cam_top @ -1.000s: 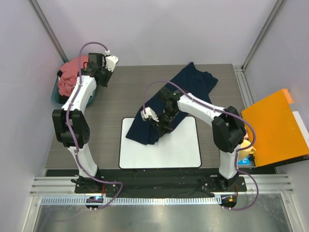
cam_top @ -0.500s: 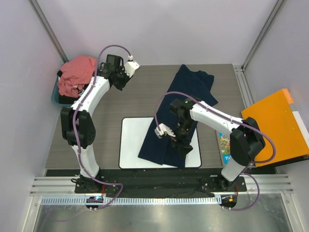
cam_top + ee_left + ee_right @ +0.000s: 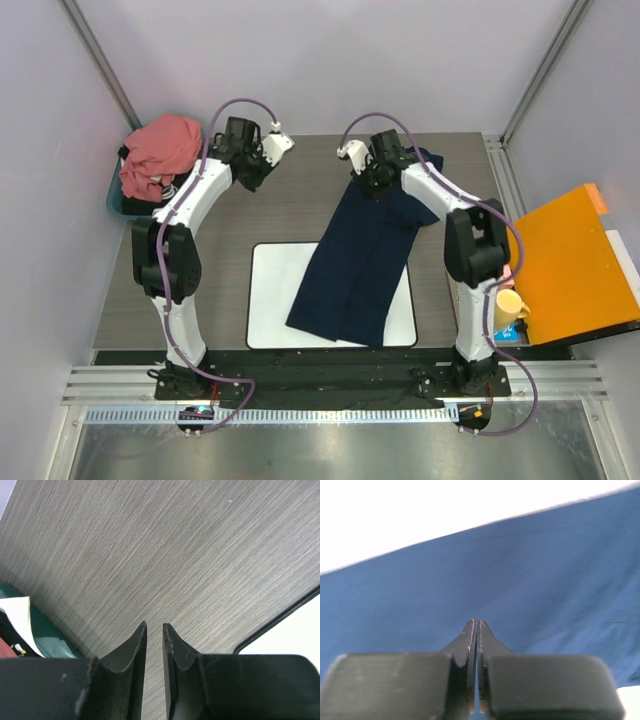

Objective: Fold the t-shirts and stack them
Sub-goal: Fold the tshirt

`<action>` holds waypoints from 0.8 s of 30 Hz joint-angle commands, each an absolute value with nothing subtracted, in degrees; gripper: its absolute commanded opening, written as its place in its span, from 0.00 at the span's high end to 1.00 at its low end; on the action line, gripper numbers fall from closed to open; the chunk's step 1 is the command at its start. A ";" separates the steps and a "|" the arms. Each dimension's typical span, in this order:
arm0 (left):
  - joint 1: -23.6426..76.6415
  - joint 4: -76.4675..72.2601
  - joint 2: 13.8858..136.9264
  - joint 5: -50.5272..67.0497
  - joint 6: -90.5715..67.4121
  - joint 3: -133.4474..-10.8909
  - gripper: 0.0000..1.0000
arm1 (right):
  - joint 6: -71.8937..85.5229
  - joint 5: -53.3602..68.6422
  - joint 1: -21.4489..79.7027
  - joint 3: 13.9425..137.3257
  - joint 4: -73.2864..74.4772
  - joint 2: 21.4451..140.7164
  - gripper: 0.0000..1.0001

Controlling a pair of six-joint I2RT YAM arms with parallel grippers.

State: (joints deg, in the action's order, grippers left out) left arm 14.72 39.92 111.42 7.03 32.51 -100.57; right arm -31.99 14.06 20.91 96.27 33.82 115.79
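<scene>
Your left end effector (image 3: 154, 626) is empty, its fingers only a narrow slit apart. It hangs over bare grey wood-grain table (image 3: 190, 555) at the far left, near the teal bin (image 3: 113, 200). The crumpled salmon-pink cloth t-shirt (image 3: 160, 150) sits heaped in that bin, well apart from the other shirt. Your right end effector (image 3: 475, 623) is pinched closed at the far end of the large dark navy blue cloth t-shirt (image 3: 355, 265), with a thin sliver of blue showing between its fingers. The navy shirt lies stretched out long and diagonal, from the far right of the table onto the white rounded-corner rectangular mat (image 3: 270, 300). Its near end covers the mat's right half and reaches the mat's near edge. The flat orange panel (image 3: 570, 265) sits off the table's right side.
</scene>
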 commanded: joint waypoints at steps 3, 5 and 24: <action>14.68 36.57 111.01 4.40 36.20 -98.00 0.81 | -22.16 -1.91 18.99 111.43 22.77 129.54 0.99; 14.59 35.95 111.00 3.87 37.08 -96.95 0.81 | -21.36 -2.81 18.72 115.55 22.41 133.05 0.99; 14.59 35.95 117.07 0.53 38.50 -101.78 0.81 | -25.23 2.08 21.00 134.82 23.99 152.66 0.99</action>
